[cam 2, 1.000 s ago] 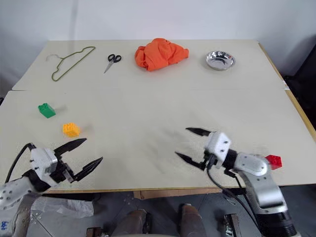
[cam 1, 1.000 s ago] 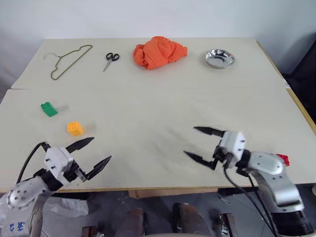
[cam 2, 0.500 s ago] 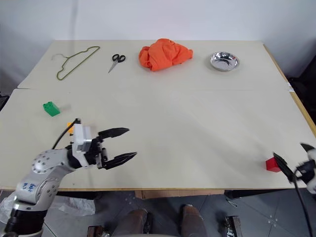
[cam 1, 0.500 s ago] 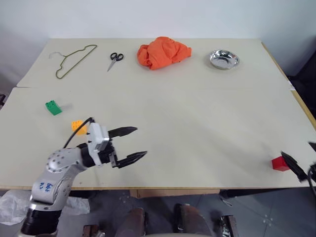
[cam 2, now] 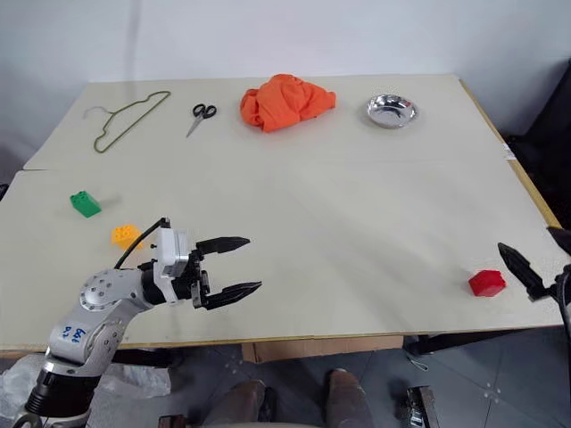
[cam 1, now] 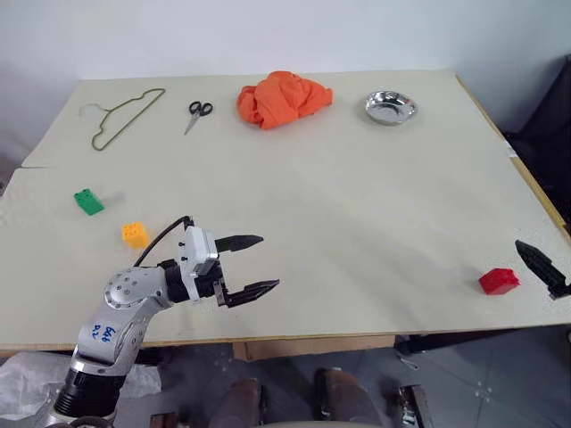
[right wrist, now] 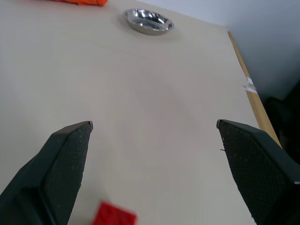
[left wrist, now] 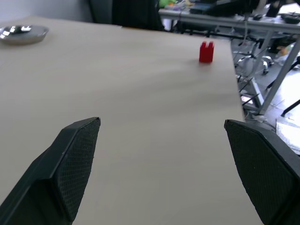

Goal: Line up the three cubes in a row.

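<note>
Three cubes lie apart on the pale table. The green cube (cam 1: 87, 201) and the yellow-orange cube (cam 1: 135, 234) sit close together at the near left. The red cube (cam 1: 498, 281) rests alone near the near right edge. My left gripper (cam 1: 269, 261) is open and empty, hovering right of the yellow-orange cube and pointing right across the table; its wrist view shows the red cube (left wrist: 206, 51) far ahead. At the table's right edge my right gripper (cam 2: 526, 239) is open and empty, just right of the red cube (right wrist: 115, 216).
Along the back lie a wire hanger (cam 1: 120, 116), scissors (cam 1: 194, 113), a crumpled orange cloth (cam 1: 281, 96) and a steel bowl (cam 1: 390, 107). The table's wooden right edge (cam 1: 535, 192) runs close to the red cube.
My left gripper swung right from the near left corner, past the yellow-orange cube. My right gripper swept from the middle front out to the right edge, uncovering the red cube. The cubes stayed put.
</note>
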`<move>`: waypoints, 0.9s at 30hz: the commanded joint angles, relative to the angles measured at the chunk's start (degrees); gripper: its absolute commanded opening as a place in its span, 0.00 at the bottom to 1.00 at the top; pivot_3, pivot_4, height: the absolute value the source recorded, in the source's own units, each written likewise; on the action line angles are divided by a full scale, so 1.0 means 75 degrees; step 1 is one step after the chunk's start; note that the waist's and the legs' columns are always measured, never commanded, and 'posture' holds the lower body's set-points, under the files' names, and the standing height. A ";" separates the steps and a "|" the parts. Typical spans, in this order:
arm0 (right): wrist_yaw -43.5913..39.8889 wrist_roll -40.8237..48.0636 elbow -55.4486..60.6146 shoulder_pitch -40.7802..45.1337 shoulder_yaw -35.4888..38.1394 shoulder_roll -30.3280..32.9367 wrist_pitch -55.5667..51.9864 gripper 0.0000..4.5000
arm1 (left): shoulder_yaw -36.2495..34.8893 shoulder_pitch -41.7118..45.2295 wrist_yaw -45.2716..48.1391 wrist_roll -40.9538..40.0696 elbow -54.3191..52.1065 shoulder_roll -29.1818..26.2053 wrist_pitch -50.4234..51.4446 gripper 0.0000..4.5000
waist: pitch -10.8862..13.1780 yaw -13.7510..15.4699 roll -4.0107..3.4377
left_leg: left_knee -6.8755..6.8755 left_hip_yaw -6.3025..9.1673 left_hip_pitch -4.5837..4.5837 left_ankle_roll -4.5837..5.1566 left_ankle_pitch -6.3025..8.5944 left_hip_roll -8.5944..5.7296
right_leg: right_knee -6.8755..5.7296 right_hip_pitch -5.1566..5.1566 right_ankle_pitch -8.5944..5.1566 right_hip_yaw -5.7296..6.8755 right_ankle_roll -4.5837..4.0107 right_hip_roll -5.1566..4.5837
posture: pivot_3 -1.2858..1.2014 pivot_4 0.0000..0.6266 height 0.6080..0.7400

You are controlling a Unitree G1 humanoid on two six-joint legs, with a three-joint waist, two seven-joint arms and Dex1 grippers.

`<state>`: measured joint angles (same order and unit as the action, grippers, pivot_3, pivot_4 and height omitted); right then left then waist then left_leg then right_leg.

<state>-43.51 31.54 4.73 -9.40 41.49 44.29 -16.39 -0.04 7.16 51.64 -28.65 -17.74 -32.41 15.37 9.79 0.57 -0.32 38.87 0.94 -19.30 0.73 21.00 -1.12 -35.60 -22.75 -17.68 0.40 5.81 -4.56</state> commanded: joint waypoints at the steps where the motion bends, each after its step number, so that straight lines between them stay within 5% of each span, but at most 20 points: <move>1: 0.0274 0.0433 0.0497 0.0022 0.0312 0.0112 -0.0683 0.99 | -0.0103 0.0032 0.0069 0.0018 -0.0072 0.0006 -0.0189 1.00 | 0.0000 0.0060 -0.0002 | 0.0000 0.0000 -0.0004 0.0001 0.0002 -0.0002 | 0.0005 -0.0001 0.0000 0.0000 0.0000 -0.0003 | 0.52 0.24 1.00; 15: 0.0683 0.1347 0.2999 -0.2486 0.2054 0.0207 -0.4269 0.99 | 0.0054 0.0187 0.0625 -0.0014 0.0360 0.0062 -0.0323 1.00 | -0.0002 0.0117 -0.0010 | -0.0010 0.0005 -0.0034 0.0024 0.0034 -0.0002 | 0.0062 -0.0003 0.0002 0.0008 0.0004 -0.0006 | 0.52 0.24 1.00; 27: 0.0069 0.0312 0.1546 -0.3900 0.2561 -0.1070 -0.2040 0.99 | 0.0077 0.0315 0.0752 0.0078 0.0628 0.0126 -0.0470 1.00 | -0.0005 0.0100 -0.0015 | -0.0095 -0.0004 -0.0017 0.0031 0.0038 -0.0006 | 0.0115 -0.0003 0.0002 0.0002 0.0005 -0.0009 | 0.52 0.24 1.00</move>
<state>-41.68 33.07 14.34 -38.46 58.97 36.32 -33.88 1.05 9.00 56.70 -27.96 -12.50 -31.35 12.99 9.76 1.33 -0.43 38.12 0.91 -19.40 0.93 21.27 -1.16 -34.74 -22.77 -17.66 0.41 5.85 -4.63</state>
